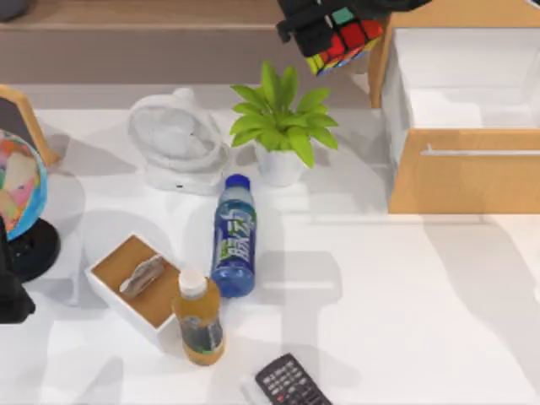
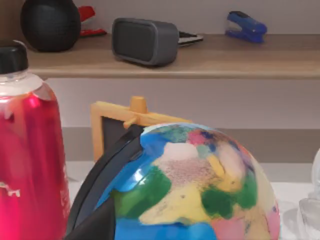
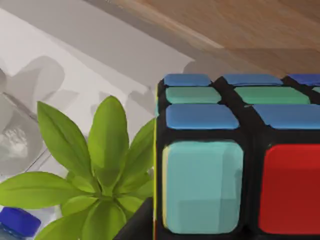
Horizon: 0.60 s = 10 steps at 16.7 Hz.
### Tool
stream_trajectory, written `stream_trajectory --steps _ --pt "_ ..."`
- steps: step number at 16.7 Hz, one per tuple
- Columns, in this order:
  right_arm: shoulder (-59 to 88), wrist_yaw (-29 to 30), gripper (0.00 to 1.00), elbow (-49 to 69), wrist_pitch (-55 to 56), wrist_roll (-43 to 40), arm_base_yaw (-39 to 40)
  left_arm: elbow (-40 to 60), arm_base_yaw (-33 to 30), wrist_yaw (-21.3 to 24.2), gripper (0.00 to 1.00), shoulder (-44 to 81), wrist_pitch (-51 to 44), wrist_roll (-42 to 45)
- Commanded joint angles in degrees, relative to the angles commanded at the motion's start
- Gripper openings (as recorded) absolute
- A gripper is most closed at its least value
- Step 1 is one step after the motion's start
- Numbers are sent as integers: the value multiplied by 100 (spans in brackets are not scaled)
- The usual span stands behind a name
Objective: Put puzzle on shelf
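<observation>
Left edge of the top view: the left arm sits parked beside the globe; whether its fingers are apart or together cannot be told. Centre: a fan, a potted plant, a blue bottle lying flat, an orange bottle upright by a tray, and a remote at the lower edge. Top centre-right: the right gripper is clamped on the puzzle, held in the air just in front of the shelf, left of the open drawer
</observation>
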Motion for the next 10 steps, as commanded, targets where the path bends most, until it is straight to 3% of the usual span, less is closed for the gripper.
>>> stream_trajectory --steps 10 --pt "685 1763 0 -1558 5698 -361 1443 0 0 0 100 0 0 0"
